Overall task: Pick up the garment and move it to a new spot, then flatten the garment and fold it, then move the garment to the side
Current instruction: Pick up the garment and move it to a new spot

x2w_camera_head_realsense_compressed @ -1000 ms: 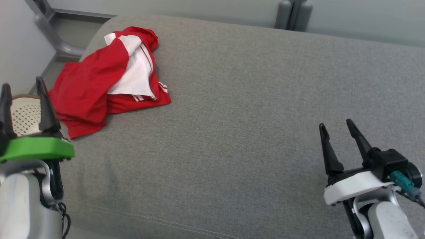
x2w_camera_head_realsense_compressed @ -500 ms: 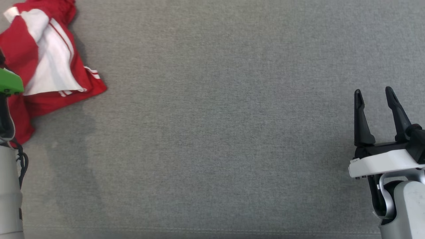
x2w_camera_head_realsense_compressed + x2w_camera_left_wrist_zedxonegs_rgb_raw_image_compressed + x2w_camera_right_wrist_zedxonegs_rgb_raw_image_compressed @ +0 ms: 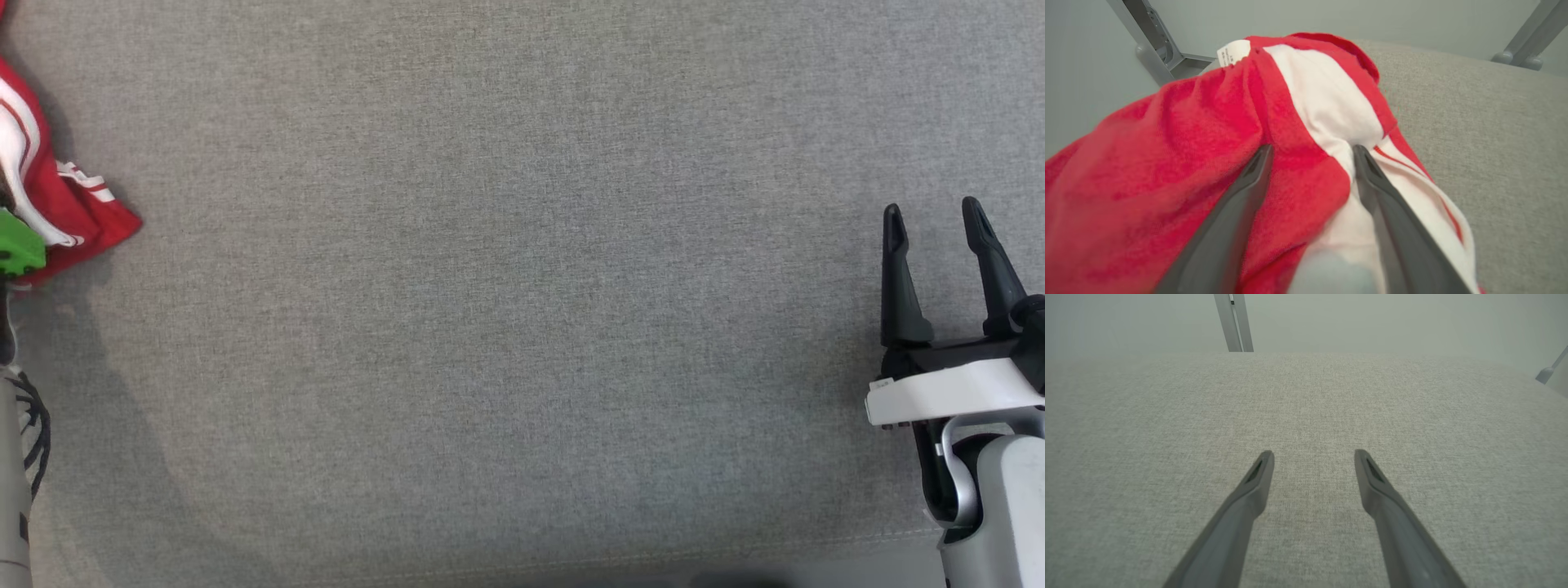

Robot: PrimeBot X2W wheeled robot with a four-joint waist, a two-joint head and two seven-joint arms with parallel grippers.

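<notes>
You see garment point(image 3: 1180, 163): soft knit cloth, matt, slightly fuzzy nap. Cushion point(image 3: 522, 327): grey woven upholstery, coarse grain, matt, stitched seam at front. Left tool point(image 3: 1312, 148) & right tool point(image 3: 932, 209): dark plastic, smooth, dull sheen. White mount point(image 3: 947, 392), green mount point(image 3: 16, 249): smooth plastic. Frame leg point(image 3: 1147, 36): grey metal, satin.

1 garment point(image 3: 1180, 134), 2 claws point(image 3: 1312, 148) point(image 3: 932, 208), 1 grey cushion point(image 3: 522, 327).

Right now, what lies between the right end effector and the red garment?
In the head view, bare grey cushion stretches from the garment to the right end effector.
</notes>
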